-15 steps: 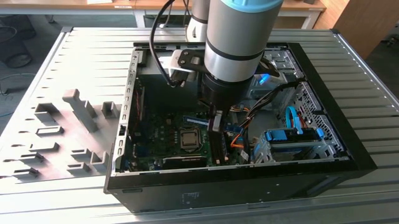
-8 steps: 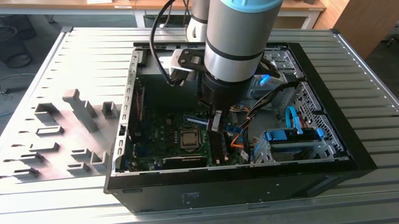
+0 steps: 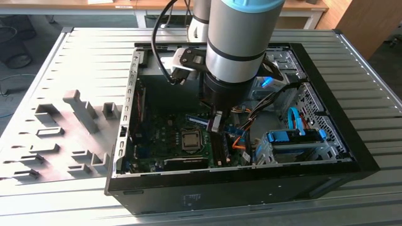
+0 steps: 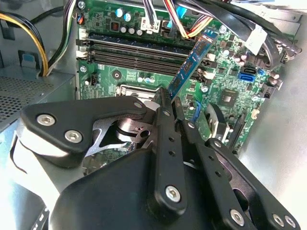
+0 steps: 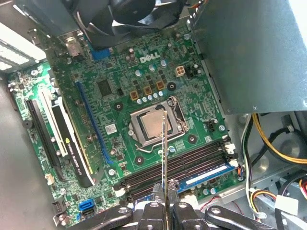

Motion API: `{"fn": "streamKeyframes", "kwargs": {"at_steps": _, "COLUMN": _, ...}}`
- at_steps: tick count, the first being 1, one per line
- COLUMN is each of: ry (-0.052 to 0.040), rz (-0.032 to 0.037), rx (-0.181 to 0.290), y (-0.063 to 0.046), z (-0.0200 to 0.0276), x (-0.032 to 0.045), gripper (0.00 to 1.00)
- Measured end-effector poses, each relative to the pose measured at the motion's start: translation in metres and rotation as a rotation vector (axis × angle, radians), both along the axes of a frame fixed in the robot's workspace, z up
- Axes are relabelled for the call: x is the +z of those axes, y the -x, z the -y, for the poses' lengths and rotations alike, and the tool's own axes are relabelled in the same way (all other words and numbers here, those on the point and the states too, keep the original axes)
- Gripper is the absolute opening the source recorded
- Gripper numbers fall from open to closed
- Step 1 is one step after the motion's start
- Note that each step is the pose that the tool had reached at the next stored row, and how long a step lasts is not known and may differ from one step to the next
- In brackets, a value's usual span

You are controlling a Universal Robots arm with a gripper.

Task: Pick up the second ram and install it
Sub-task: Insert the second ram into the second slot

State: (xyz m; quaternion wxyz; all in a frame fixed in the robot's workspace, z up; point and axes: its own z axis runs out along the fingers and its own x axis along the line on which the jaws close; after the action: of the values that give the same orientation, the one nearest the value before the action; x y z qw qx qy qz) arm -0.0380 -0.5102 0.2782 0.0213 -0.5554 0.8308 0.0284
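Black gripper (image 4: 169, 99) fingers were closed on second ram (image 4: 192, 62), a long thin dark stick with blue label, held tilted above green motherboard (image 5: 120, 72) inside open black computer case (image 3: 351, 155). In first wrist view, stick was seen edge-on across square metal processor socket (image 5: 152, 125) and dark memory slots (image 5: 192, 160). Other blue-labelled stick (image 5: 206, 175) was seated in slot nearest board edge.

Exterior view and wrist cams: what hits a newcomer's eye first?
The gripper, shut on the second ram, which juts from its tips above the green motherboard. In the exterior view, the arm reaches down into the open computer case on the slatted table.
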Motion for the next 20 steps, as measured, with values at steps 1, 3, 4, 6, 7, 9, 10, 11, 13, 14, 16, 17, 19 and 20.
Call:
{"fn": "streamKeyframes", "kwargs": {"at_steps": 1, "ry": 0.0001, "rz": 0.0, "rx": -0.007, "y": 0.0, "z": 0.0, "x": 0.0, "gripper": 0.14}}
{"fn": "streamKeyframes", "kwargs": {"at_steps": 3, "ry": 0.0001, "rz": 0.0, "rx": -0.02, "y": 0.0, "z": 0.0, "x": 0.0, "gripper": 0.14}}
{"fn": "streamKeyframes", "kwargs": {"at_steps": 4, "ry": 0.0001, "rz": 0.0, "rx": -0.027, "y": 0.0, "z": 0.0, "x": 0.0, "gripper": 0.14}}
{"fn": "streamKeyframes", "kwargs": {"at_steps": 6, "ry": 0.0001, "rz": 0.0, "rx": -0.039, "y": 0.0, "z": 0.0, "x": 0.0, "gripper": 0.14}}
{"fn": "streamKeyframes", "kwargs": {"at_steps": 7, "ry": 0.0001, "rz": 0.0, "rx": -0.046, "y": 0.0, "z": 0.0, "x": -0.0001, "gripper": 0.14}}
{"fn": "streamKeyframes", "kwargs": {"at_steps": 9, "ry": 0.0001, "rz": 0.0, "rx": -0.059, "y": 0.0, "z": 0.0, "x": -0.0001, "gripper": 0.14}}
{"fn": "streamKeyframes", "kwargs": {"at_steps": 10, "ry": 0.0001, "rz": 0.0, "rx": -0.065, "y": 0.0, "z": 0.0, "x": -0.0001, "gripper": 0.14}}
{"fn": "streamKeyframes", "kwargs": {"at_steps": 11, "ry": 0.0001, "rz": 0.0, "rx": -0.072, "y": 0.0, "z": 0.0, "x": -0.0001, "gripper": 0.14}}
{"fn": "streamKeyframes", "kwargs": {"at_steps": 13, "ry": 0.0001, "rz": 0.0, "rx": -0.084, "y": 0.0, "z": 0.0, "x": -0.0001, "gripper": 0.14}}
{"fn": "streamKeyframes", "kwargs": {"at_steps": 14, "ry": 0.0001, "rz": 0.0, "rx": -0.09, "y": 0.0, "z": 0.0, "x": -0.0001, "gripper": 0.14}}
{"fn": "streamKeyframes", "kwargs": {"at_steps": 16, "ry": 0.0001, "rz": 0.0, "rx": -0.103, "y": 0.0, "z": 0.0, "x": -0.0002, "gripper": 0.14}}
{"fn": "streamKeyframes", "kwargs": {"at_steps": 17, "ry": 0.0, "rz": -0.0001, "rx": -0.109, "y": 0.0, "z": 0.0, "x": -0.0002, "gripper": 0.14}}
{"fn": "streamKeyframes", "kwargs": {"at_steps": 19, "ry": 0.0, "rz": 0.0, "rx": -0.121, "y": 0.0, "z": 0.0, "x": -0.0002, "gripper": 0.14}}
{"fn": "streamKeyframes", "kwargs": {"at_steps": 20, "ry": 0.0, "rz": 0.0, "rx": -0.128, "y": 0.0, "z": 0.0, "x": -0.0002, "gripper": 0.14}}
